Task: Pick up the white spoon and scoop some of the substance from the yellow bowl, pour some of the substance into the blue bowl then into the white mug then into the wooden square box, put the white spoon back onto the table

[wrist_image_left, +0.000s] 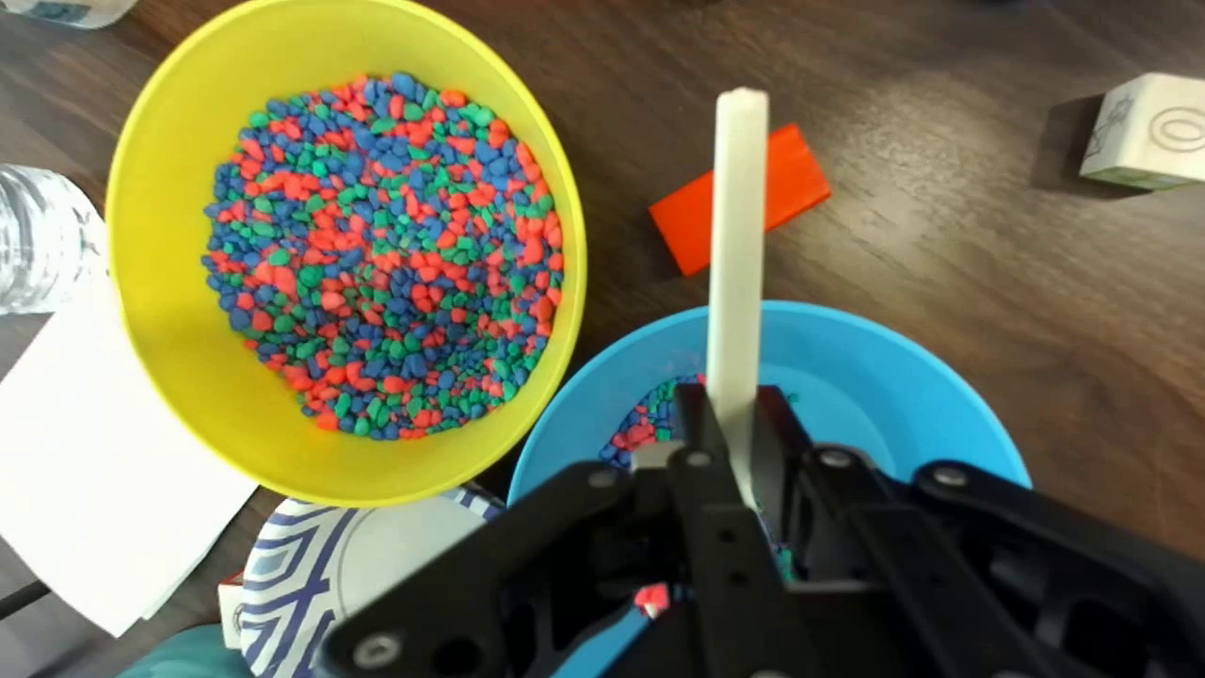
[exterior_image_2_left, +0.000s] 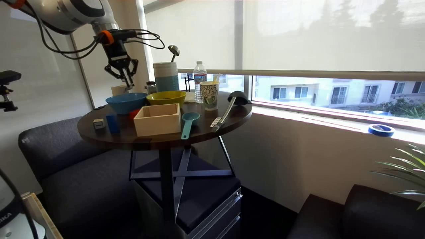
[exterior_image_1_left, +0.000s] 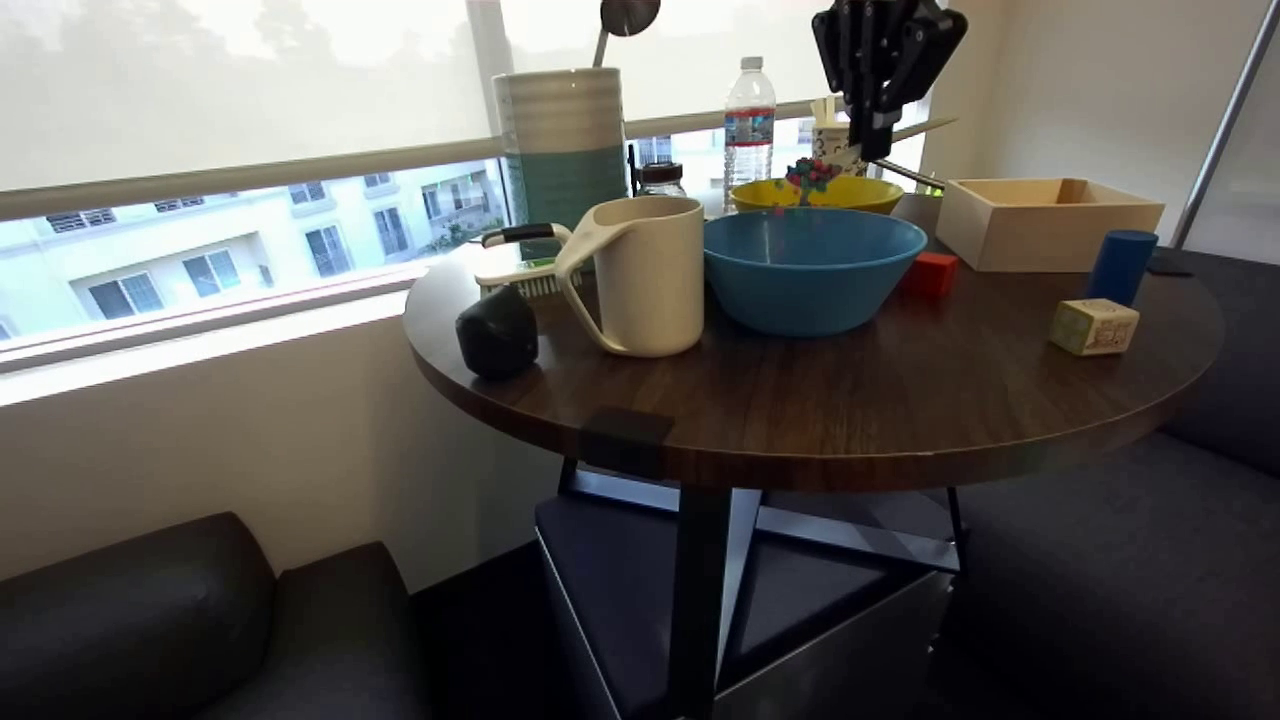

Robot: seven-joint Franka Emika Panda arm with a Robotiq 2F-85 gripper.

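My gripper (wrist_image_left: 734,395) is shut on the white spoon (wrist_image_left: 739,235), whose handle sticks out past the fingertips in the wrist view. Red, blue and green pebbles (exterior_image_1_left: 812,174) cluster at the spoon's head in an exterior view, above the blue bowl (exterior_image_1_left: 810,285), some blurred just below. More pebbles (wrist_image_left: 645,428) lie inside the blue bowl, partly covered by my fingers. Behind it, the yellow bowl (wrist_image_left: 155,217) holds a thick layer of the same pebbles. The white mug (exterior_image_1_left: 660,280) stands upright beside the blue bowl. The wooden square box (exterior_image_2_left: 159,126) sits on the table (exterior_image_1_left: 780,400).
A red block (wrist_image_left: 795,184) lies by the blue bowl, with a blue cylinder (exterior_image_1_left: 1122,265) and wooden cube (exterior_image_1_left: 1095,327) farther out. Tall items include a beige-and-teal cylinder (exterior_image_2_left: 166,78), a water bottle (exterior_image_1_left: 750,130) and a paper cup (exterior_image_2_left: 210,96). A teal scoop (exterior_image_2_left: 189,122) is near the box.
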